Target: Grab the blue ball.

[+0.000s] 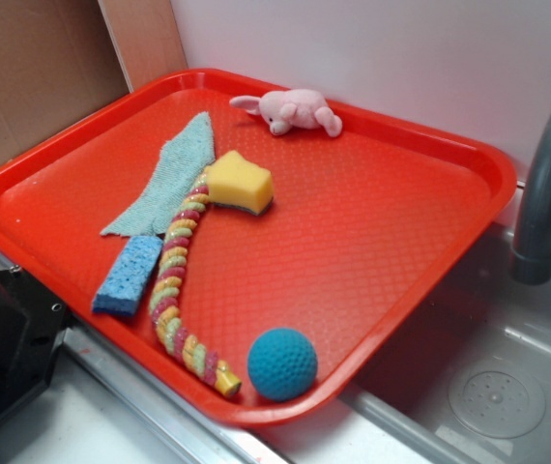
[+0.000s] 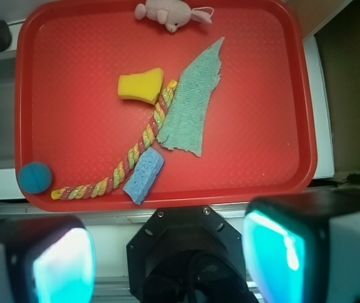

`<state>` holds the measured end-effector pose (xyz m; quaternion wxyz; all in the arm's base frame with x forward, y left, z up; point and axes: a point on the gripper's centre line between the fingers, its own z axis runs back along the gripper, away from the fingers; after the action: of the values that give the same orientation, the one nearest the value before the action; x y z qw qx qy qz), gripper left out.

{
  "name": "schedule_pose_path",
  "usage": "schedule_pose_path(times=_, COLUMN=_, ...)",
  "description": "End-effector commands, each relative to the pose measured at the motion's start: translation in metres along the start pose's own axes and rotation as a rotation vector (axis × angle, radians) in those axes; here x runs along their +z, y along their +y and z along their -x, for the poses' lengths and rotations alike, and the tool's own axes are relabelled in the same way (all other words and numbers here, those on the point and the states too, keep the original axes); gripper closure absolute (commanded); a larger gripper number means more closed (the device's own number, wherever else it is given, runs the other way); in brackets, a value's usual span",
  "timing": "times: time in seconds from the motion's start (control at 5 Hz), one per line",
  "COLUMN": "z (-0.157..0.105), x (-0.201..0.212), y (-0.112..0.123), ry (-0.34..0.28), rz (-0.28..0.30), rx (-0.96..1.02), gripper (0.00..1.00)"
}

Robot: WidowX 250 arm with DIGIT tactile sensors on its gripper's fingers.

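Here we see our gripper (image 2: pixel 167 252) from the wrist view with its jaws spread wide and nothing between them; the two fingers (image 2: pixel 275 249) glow teal at the bottom of that picture, one at each side, and they hang above the bare counter edge just outside the red tray (image 2: pixel 281 95). In the exterior view we can make out only a dark shape at the lower left edge, which may be part of the arm, though we cannot say for sure.

The light-blue sponge (image 2: pixel 144 176) lies nearest to us on the tray, flat and rectangular, just beside the twisted rope toy (image 2: pixel 129 161). That rope runs diagonally across the tray in bands of yellow, green and pink. The blue ball (image 1: pixel 282 363) sits in a corner of the tray, close to the rim and right by the lower end of the rope; its surface shows a fine dimpled texture. From the wrist view it lies off to the left of our gripper, well apart from the fingers.

Further out, the yellow sponge (image 1: pixel 240 182) rests at the rope's far end, and the teal cloth (image 1: pixel 164 179) lies spread alongside the rope. The pink plush toy (image 1: pixel 290 110) lies at the far rim. Beyond the tray, a grey faucet (image 1: pixel 546 184) curves over a metal sink (image 1: pixel 493 387).
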<state>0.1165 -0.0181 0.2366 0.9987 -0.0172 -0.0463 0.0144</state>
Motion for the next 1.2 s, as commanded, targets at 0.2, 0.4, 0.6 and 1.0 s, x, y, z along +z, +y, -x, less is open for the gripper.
schedule_pose_path(times=0.2, z=-0.017, x=-0.054, y=-0.049, ry=0.065, rz=-0.014, rx=-0.251, gripper=0.00)
schedule_pose_path(times=0.4, z=-0.025, x=-0.097, y=-0.101, ry=0.049, rz=-0.030, rx=-0.502, gripper=0.00)
schedule_pose_path(times=0.6, z=-0.022, x=-0.131, y=-0.148, ry=0.001, rz=0.030, rx=-0.750, gripper=0.00)
schedule_pose_path(times=1.0, z=0.008, x=-0.147, y=-0.159, ry=-0.080, rz=0.133, rx=-0.993, gripper=0.00)
